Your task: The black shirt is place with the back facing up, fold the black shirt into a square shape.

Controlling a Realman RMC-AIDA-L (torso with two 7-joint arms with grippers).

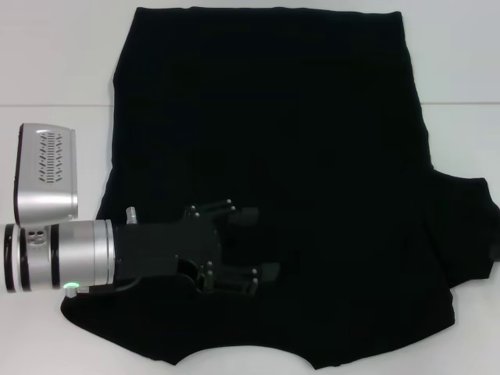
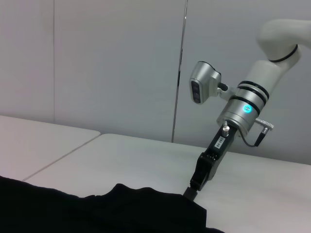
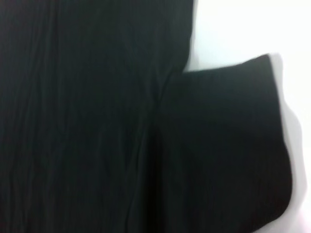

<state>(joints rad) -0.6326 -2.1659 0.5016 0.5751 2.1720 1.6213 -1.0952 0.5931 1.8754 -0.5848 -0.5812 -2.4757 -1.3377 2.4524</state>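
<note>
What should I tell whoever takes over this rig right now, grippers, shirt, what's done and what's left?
Left gripper: over the near left part of the black shirt, fingers open, holding nothing.
Right gripper: seen only from the left wrist view, at the shirt's edge; fingers hidden.
Shirt: spread flat on the white table, plain side up, right sleeve still out; the left sleeve seems already folded in.
Left: remaining folds into a square.

Left claw [image 1: 262, 244] lies over black shirt [image 1: 312, 141]; bare table [image 1: 55, 70] flanks it.
</note>
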